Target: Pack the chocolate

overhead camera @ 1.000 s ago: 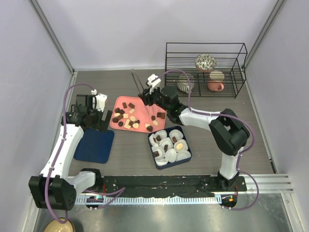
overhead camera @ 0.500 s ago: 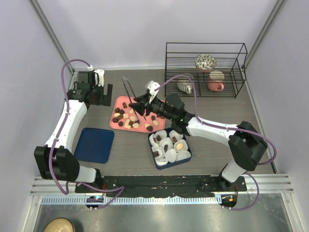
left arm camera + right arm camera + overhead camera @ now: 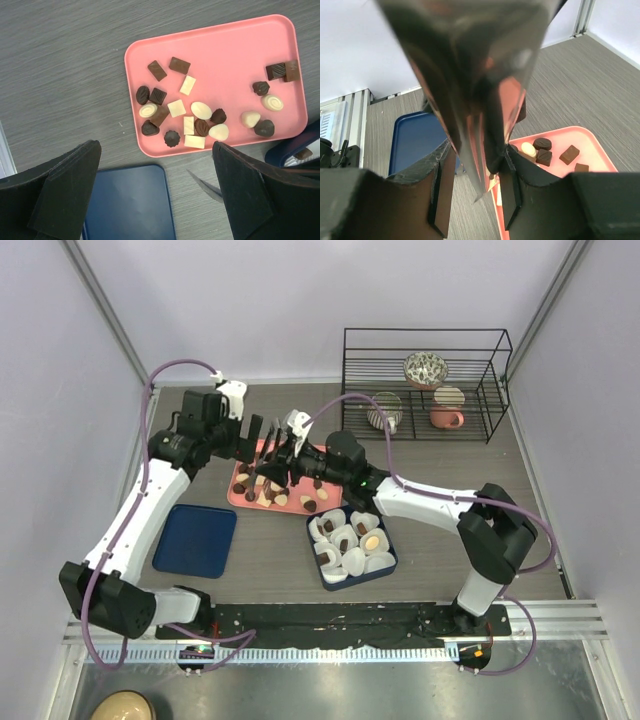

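The chocolate (image 3: 195, 117), several dark, mid-brown and cream pieces, lies on a pink tray (image 3: 235, 55), also seen from above (image 3: 296, 486). A few pieces sit in white paper cups in a blue box (image 3: 385, 564). My left gripper (image 3: 156, 165) is open and empty above the tray's near-left edge; in the top view it (image 3: 254, 436) hangs at the tray's back left. My right gripper (image 3: 472, 170) is holding metal tongs (image 3: 470, 125) whose tips point down beside the tray (image 3: 555, 142); in the top view it (image 3: 288, 455) is over the tray.
A blue lid (image 3: 195, 540) lies left of the box; it also shows in the left wrist view (image 3: 130, 200) and the right wrist view (image 3: 415, 137). A black wire rack (image 3: 425, 385) with bowls and a mug stands at the back right.
My left arm has swung right from the back-left corner to the tray. My right gripper with the tongs has moved left over the tray.
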